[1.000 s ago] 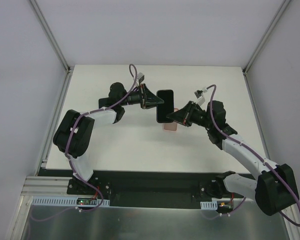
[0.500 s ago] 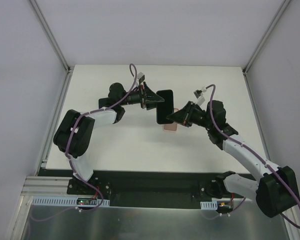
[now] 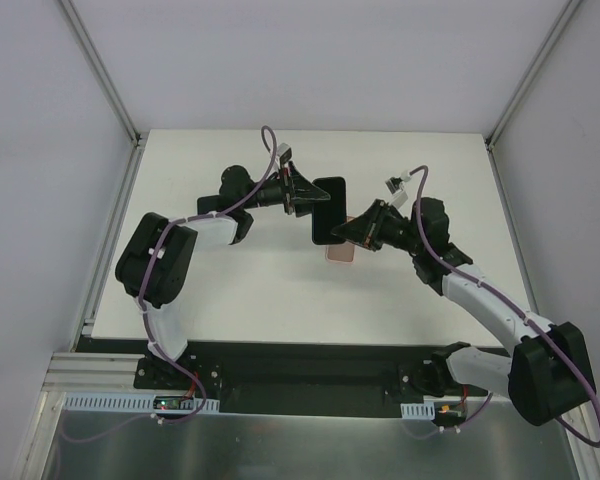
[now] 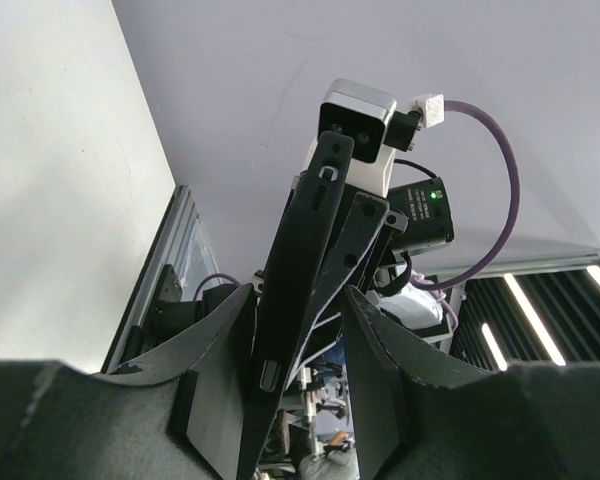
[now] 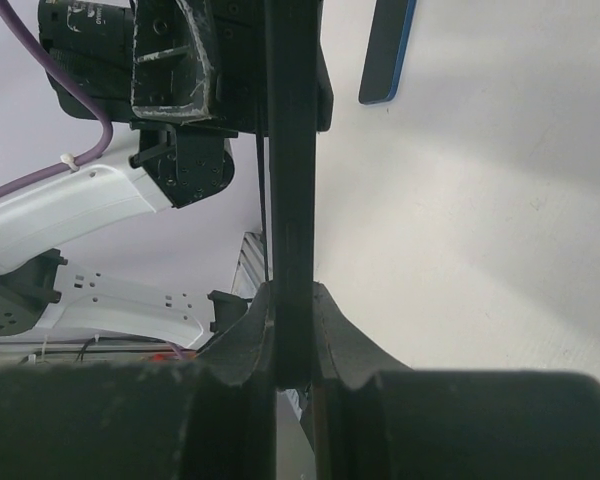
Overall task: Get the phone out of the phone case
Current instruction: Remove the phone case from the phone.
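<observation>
From where I stand, the phone point(image 3: 330, 205) is up off the desk point(image 3: 230, 290), hanging between the two arms with its long axis running 12 to 6 o'clock in the overhead view. It looks free of the phone case point(image 3: 338, 256), a sliver of pink lying flat on the desk at the phone's 6 o'clock, partly hidden beneath it. The right gripper point(image 3: 344, 232) comes in from about 4 o'clock and is pinched tight on the phone's lower edge (its wrist camera shows both fingers pressed against the thin black slab). The left gripper point(image 3: 314, 200) sits at 9 o'clock, jaws spread, with the phone's edge between them but not clamped. So the right arm alone carries it. I'd judge the next move is the left arm's: close on the phone and hold it up over the case while the right backs off toward 3.
</observation>
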You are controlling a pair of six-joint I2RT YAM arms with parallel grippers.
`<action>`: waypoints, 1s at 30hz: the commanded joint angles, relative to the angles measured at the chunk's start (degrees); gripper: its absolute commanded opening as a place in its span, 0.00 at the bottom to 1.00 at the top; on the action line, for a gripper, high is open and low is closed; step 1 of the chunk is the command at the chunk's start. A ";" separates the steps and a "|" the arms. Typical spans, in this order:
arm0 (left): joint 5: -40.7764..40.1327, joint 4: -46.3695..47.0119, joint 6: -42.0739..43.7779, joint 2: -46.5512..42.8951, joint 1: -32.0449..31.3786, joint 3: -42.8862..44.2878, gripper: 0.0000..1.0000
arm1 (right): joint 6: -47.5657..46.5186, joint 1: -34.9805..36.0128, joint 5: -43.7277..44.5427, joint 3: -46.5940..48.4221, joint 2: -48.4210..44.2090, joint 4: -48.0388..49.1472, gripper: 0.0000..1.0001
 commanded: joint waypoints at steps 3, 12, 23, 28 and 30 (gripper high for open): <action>0.97 12.18 -3.32 -0.27 -1.09 5.22 0.35 | 1.69 0.12 -1.38 -1.08 0.80 1.35 0.01; -0.70 12.98 -4.03 -1.41 -0.83 3.11 0.00 | 1.17 -0.05 -1.74 -0.47 2.29 -1.27 0.07; -1.14 9.64 -1.65 -3.17 -0.03 1.44 0.00 | -19.66 0.91 22.34 9.82 -11.15 -37.32 0.50; -1.05 8.85 -1.21 -3.34 -0.03 1.79 0.00 | -21.16 2.84 24.89 11.13 -10.72 -40.66 0.43; -1.05 8.06 -0.69 -3.61 -0.12 1.79 0.00 | -21.25 3.63 25.77 11.49 -10.45 -40.75 0.42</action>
